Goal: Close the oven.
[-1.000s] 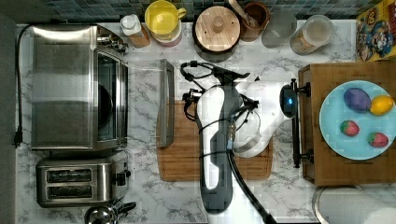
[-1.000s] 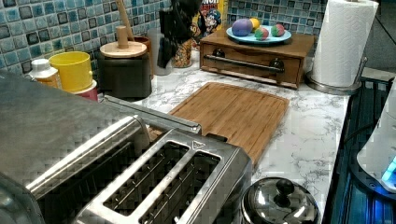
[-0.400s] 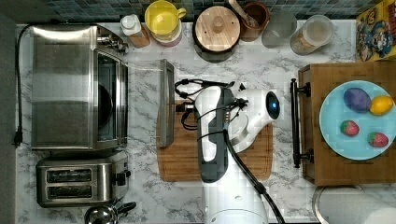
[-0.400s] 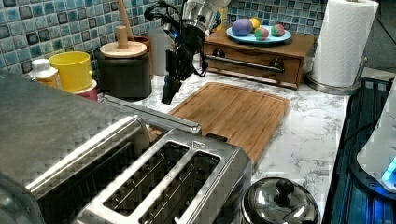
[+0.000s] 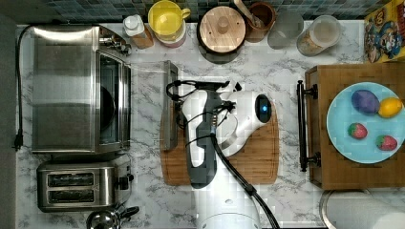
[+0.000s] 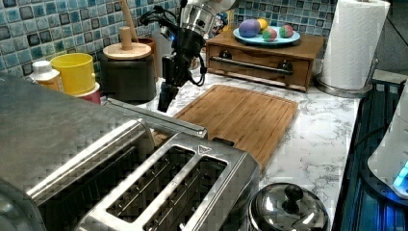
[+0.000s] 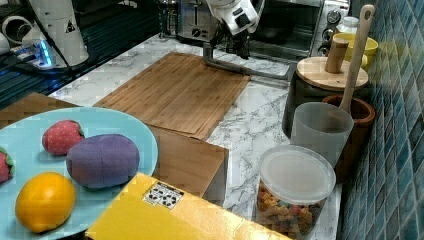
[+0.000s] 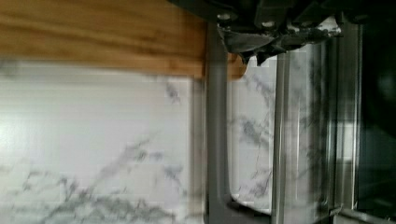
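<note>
oven point(image 5: 67, 90): at the top view's left on the marble counter point(image 5: 286, 62), next to the toaster point(image 5: 79, 186); glass door point(image 5: 148, 107) dropped flat toward the cutting board point(image 5: 248, 152).
handle point(image 6: 154, 118): steel bar along the door's free edge.
gripper point(image 6: 164, 98): hanging just over the handle, holding nothing; fingers nearly closed.
step: getting under the bar.
advice: catch the bar near its middle, then lift in an arc toward the oven until the door seats.

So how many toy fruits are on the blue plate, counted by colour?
On the blue plate:
Red strawberries: 2
Purple fruit: 1
Yellow lemon: 1
Total: 4
</note>
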You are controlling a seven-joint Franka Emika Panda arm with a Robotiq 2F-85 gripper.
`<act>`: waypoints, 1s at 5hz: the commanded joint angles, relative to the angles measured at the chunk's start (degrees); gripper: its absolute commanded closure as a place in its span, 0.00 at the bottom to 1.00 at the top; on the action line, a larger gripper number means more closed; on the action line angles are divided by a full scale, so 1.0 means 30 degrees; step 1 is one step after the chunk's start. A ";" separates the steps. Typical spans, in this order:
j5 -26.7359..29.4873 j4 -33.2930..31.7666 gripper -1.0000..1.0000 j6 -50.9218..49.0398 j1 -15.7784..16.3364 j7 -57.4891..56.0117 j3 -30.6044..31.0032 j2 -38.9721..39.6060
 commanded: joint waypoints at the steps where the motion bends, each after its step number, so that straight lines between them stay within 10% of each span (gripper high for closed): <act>1: -0.0621 0.1876 1.00 0.0458 0.0516 0.0770 0.0644 0.0730; 5: -0.1116 0.3058 1.00 -0.3204 0.0490 0.3710 0.0687 0.0628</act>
